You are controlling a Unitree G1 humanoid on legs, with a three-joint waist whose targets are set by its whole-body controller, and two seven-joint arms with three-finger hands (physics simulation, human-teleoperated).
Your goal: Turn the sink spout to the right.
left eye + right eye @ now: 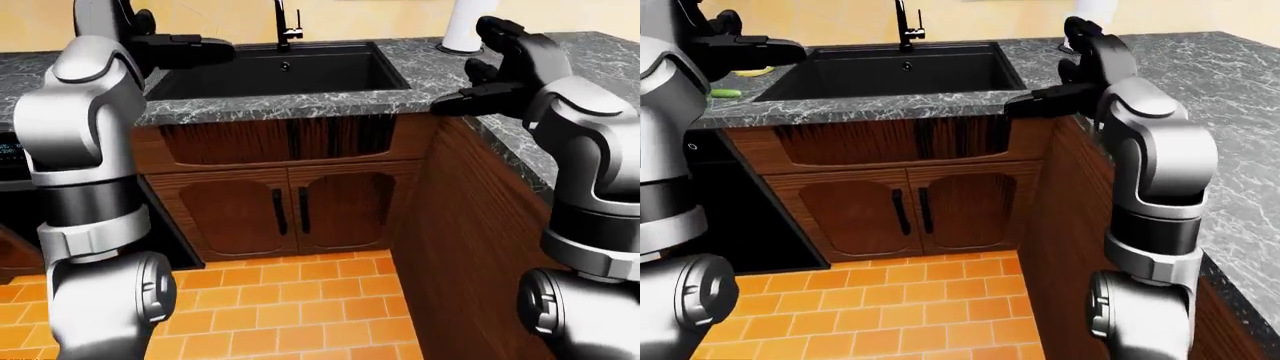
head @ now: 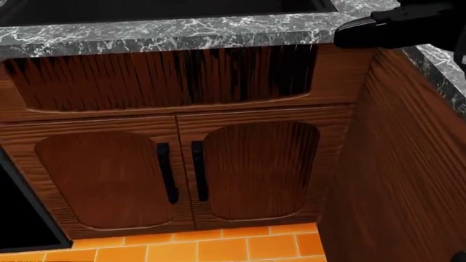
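Observation:
The dark sink spout (image 1: 282, 21) stands upright at the top rim of the black sink basin (image 1: 290, 71), near the top middle of the left-eye view. My left hand (image 1: 212, 51) is open and empty, hovering over the counter at the basin's left edge, well left of the spout. My right hand (image 1: 482, 69) is open and empty above the counter corner at the basin's right, fingers spread. Neither hand touches the spout. The head view looks down at the cabinet and shows only a tip of the right hand (image 2: 378, 27).
The grey marble counter (image 1: 300, 106) runs along the top and turns down the right side (image 1: 1230, 135). A white cylinder (image 1: 463, 26) stands right of the sink. A yellow item (image 1: 755, 72) and a green item (image 1: 726, 93) lie left of it. Wooden cabinet doors (image 2: 175, 174) stand below, above an orange tile floor (image 1: 290, 307).

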